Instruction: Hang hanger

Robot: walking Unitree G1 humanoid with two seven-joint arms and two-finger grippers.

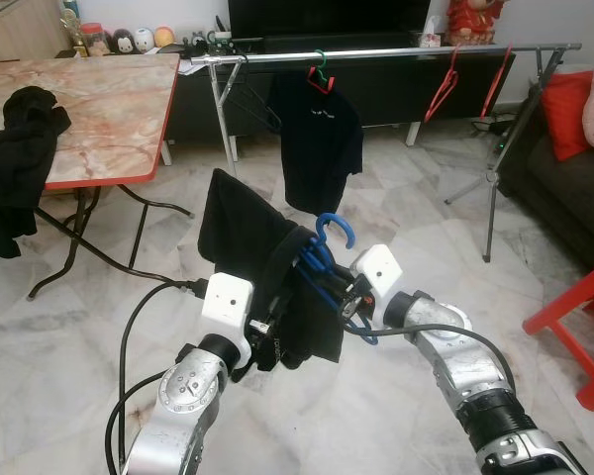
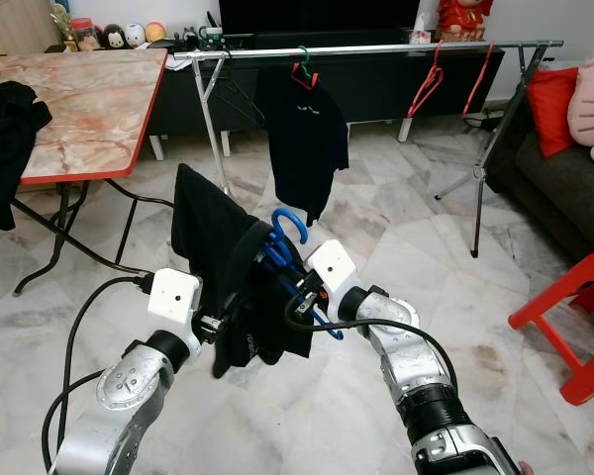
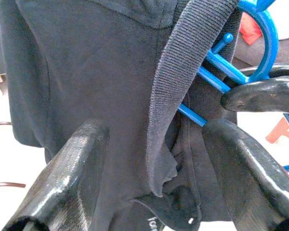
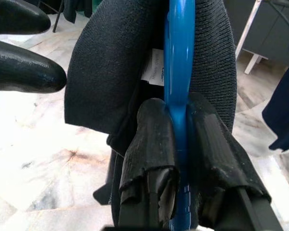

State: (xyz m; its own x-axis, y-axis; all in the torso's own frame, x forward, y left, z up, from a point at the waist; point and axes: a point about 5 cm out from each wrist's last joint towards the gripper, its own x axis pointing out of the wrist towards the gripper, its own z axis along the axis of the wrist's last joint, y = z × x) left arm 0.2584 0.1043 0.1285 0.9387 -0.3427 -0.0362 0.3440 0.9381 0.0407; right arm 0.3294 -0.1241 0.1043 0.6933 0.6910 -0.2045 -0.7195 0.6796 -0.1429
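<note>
Head views: the blue hanger (image 1: 329, 259), carrying a black garment (image 1: 252, 247), is held between both arms above the floor, well short of the drying rail (image 1: 376, 53). Left wrist view: left end effector (image 3: 154, 159) spread, fingers straddling the garment. Right wrist view: right end effector (image 4: 179, 139) clenched on the hanger.
</note>
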